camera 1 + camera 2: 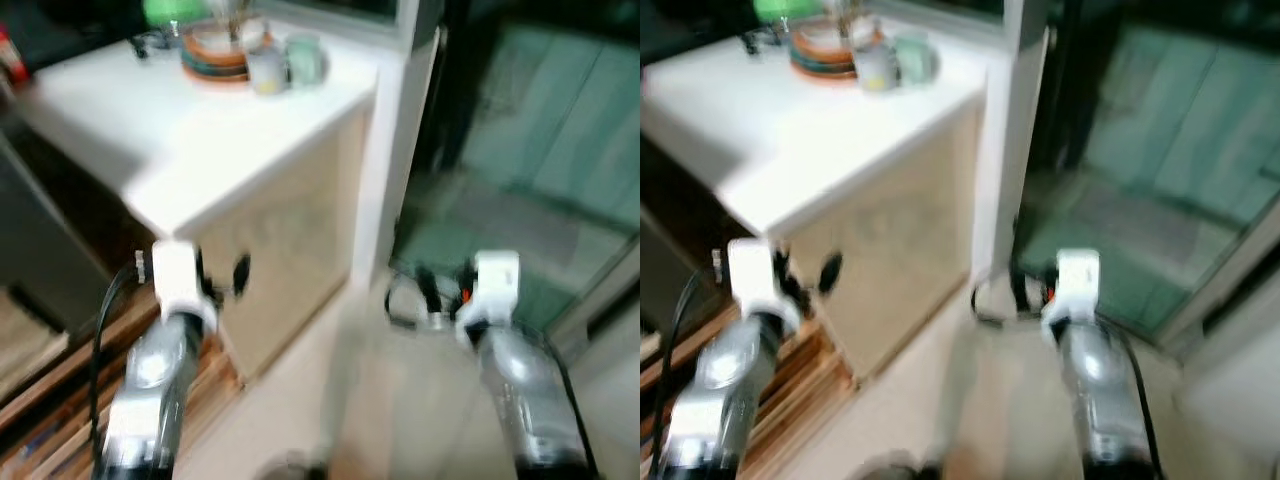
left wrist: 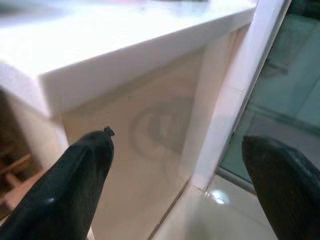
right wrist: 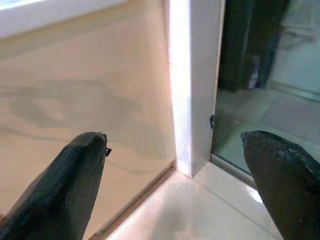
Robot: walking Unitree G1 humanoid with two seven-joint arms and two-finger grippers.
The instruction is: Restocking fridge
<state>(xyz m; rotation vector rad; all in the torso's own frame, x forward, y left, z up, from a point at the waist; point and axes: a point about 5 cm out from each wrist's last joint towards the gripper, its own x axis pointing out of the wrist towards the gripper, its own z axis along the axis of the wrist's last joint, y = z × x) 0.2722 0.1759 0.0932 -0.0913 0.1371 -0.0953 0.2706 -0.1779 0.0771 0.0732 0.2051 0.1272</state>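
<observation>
The head views are blurred. Both silver arms reach forward at low height. My left gripper [image 1: 222, 272] is open and empty in front of the beige cabinet face [image 2: 150, 130], just below the white countertop [image 1: 200, 130]. My right gripper [image 3: 175, 137] is also open with nothing between its fingers. It faces the white door post [image 3: 195, 85] where the cabinet ends, above the pale tiled floor [image 3: 200, 210].
On the counter's far end stand a stack of plates [image 1: 213, 50], two cups [image 1: 268, 68] and something green [image 1: 172, 10]. Right of the post is a glass door with a greenish surface behind it [image 1: 520, 200]. Wooden slats [image 1: 60, 400] and a dark unit [image 1: 40, 250] lie at the left.
</observation>
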